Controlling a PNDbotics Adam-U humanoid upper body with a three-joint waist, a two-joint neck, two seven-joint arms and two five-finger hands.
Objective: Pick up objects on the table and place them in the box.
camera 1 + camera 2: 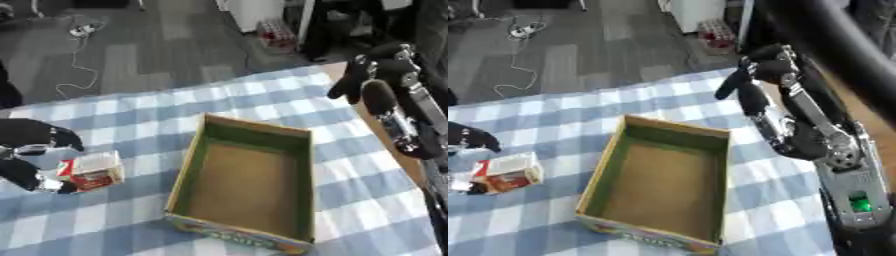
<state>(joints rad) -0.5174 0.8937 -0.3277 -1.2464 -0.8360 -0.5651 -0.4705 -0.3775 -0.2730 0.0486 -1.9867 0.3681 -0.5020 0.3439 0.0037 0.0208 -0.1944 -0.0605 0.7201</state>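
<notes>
An open cardboard box point(302, 186) with green inner walls and a brown floor stands in the middle of the blue-and-white checked tablecloth; nothing shows inside it. To its left lies a small red-and-white carton point(92, 171). My left hand point(31, 157) is at the table's left edge with its fingers curled round the carton's left side. My right hand point(750, 85) hangs above the table's far right corner, beyond the box, fingers relaxed and holding nothing.
The tablecloth point(262, 100) covers the table; its bare wooden edge point(385, 145) shows at the right. Beyond the table is grey floor with a white cable point(74, 65) and a white cabinet point(254, 12).
</notes>
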